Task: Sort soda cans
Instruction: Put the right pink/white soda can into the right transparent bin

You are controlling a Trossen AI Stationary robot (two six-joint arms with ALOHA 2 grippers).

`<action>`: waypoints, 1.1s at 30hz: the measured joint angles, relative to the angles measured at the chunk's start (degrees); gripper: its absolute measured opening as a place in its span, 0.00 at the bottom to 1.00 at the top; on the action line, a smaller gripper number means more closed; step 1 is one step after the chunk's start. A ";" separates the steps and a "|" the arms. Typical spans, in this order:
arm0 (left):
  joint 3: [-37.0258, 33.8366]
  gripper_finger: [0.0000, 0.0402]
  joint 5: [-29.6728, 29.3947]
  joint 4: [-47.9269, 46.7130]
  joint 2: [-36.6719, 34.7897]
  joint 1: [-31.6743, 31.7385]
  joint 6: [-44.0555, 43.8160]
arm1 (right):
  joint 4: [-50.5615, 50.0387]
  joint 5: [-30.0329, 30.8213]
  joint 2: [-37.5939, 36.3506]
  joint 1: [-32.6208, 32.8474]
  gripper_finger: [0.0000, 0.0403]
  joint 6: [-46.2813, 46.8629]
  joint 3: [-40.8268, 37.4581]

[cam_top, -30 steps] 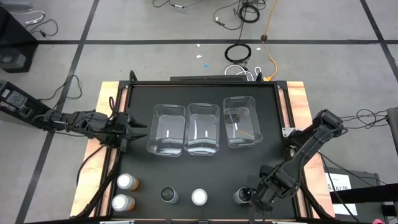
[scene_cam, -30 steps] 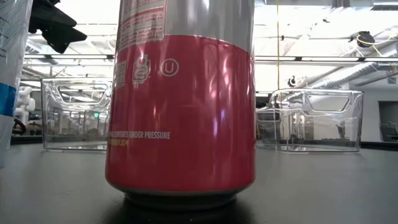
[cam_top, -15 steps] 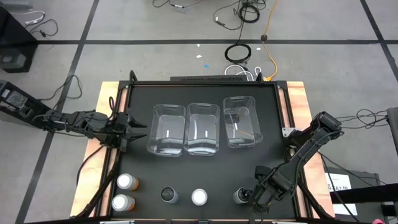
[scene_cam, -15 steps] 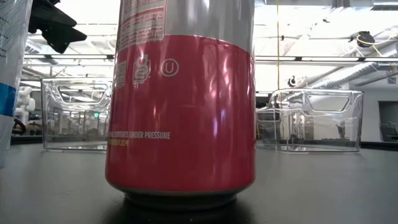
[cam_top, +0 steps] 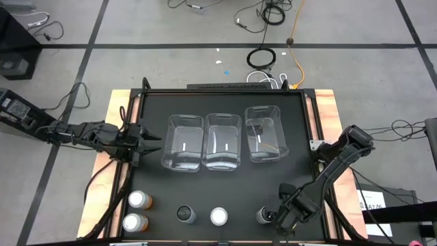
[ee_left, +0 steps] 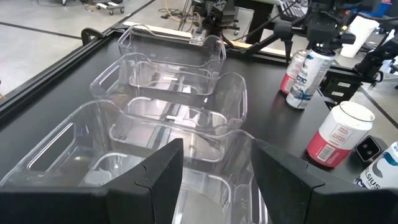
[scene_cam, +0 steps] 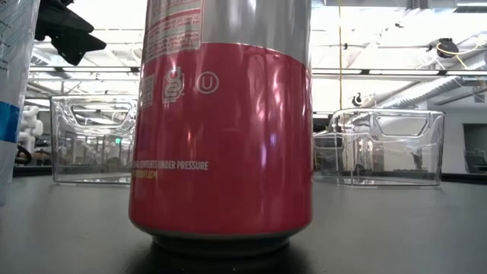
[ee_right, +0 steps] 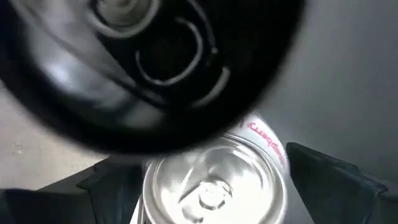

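Dark and two-fingered, the left gripper (cam_top: 151, 144) hung at the table's left edge, just beside the nearest of three clear rectangular plastic bins (cam_top: 171, 130), its fingers apart with nothing between them; it was waiting. Along the near edge of the black table top (cam_top: 225, 184) stood the soda cans. From the left came two orange-bodied cans with pale tops (cam_top: 140, 199), then a dark-topped can (cam_top: 185, 214), then a pink-bodied can with a pale top (cam_top: 218, 216), which filled the low view. The silver-topped can with pink lettering (cam_top: 263, 216) stood last, at the right. Only five tops could be counted from above. All three bins looked empty, so the sorting seemed barely begun. The right gripper (cam_top: 273, 217) was low over that last can, and the wrist view showed its fingers (ee_right: 329, 180) spread wide, one on either side of the silver top. A gap showed on each side, so nothing was clasped yet. The step in hand read as the pick. To do it well, I judged the gripper should settle further down so the pads meet the straight wall below the rim, since a pinch on the tapered shoulder may squirt the can out. It should centre the can first, then close evenly and lift straight up. A blurred dark round shape crowded the wrist view and I could not name it.
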 joint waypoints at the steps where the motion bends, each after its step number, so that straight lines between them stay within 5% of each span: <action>1: 0.00 0.49 0.00 0.00 0.00 0.00 0.00 | 0.26 -0.16 0.41 -0.01 0.90 -0.04 -0.02; 8: 0.00 0.49 0.00 0.02 0.00 0.02 0.00 | 1.02 -0.25 2.14 -0.03 0.88 -0.10 -0.02; 15: 0.00 0.49 0.00 0.02 0.00 0.02 0.00 | 1.02 -0.69 2.09 0.01 0.70 -0.06 -0.02; 33: 0.00 0.49 0.00 0.01 0.00 0.00 0.00 | -5.36 -1.55 -4.54 0.01 0.71 2.38 -0.09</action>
